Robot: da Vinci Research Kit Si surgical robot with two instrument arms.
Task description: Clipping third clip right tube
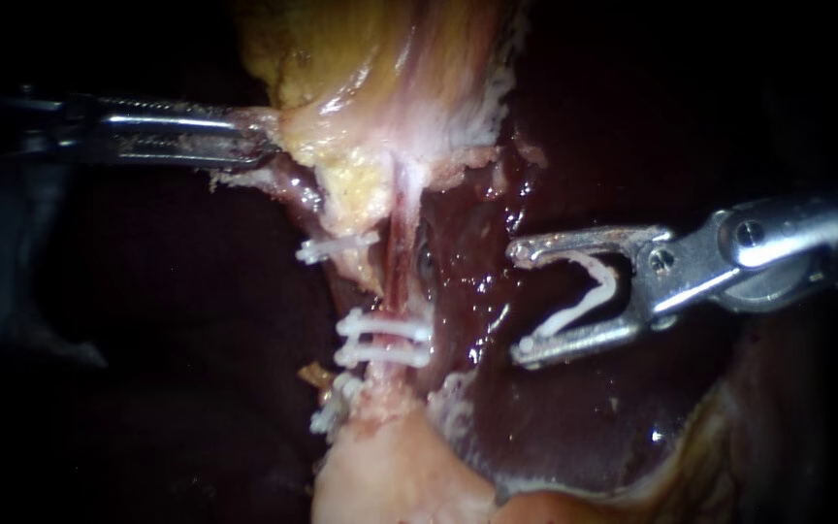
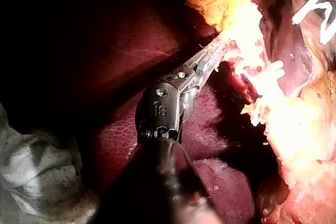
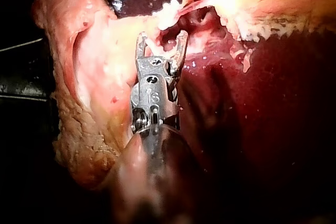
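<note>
White plastic is showing between the wide-set jaws of my right instrument [image 1: 524, 303]. They are holding a loaded clip [image 1: 598, 296], a bent V whose legs are lying one against each bright steel jaw. Ahead of those tips and apart from them, the right tube [image 1: 398, 257] is running as a thin reddish cord beside wet, glossy, dark red liver [image 1: 555, 427]. Two fitted clips [image 1: 385, 330] are sitting across the tube side by side, ahead of the lower jaw rather than the upper. My left instrument [image 1: 262, 147] is clamping its ribbed jaws on the edge of lumpy yellowish tissue [image 1: 341, 146], which is stretching away from them as a pale, smooth sheet. Beside the left shaft, in the left wrist view, crumpled grey material [image 2: 31, 177] is lying in shadow, and the upper left of that view is sitting in darkness.
</note>
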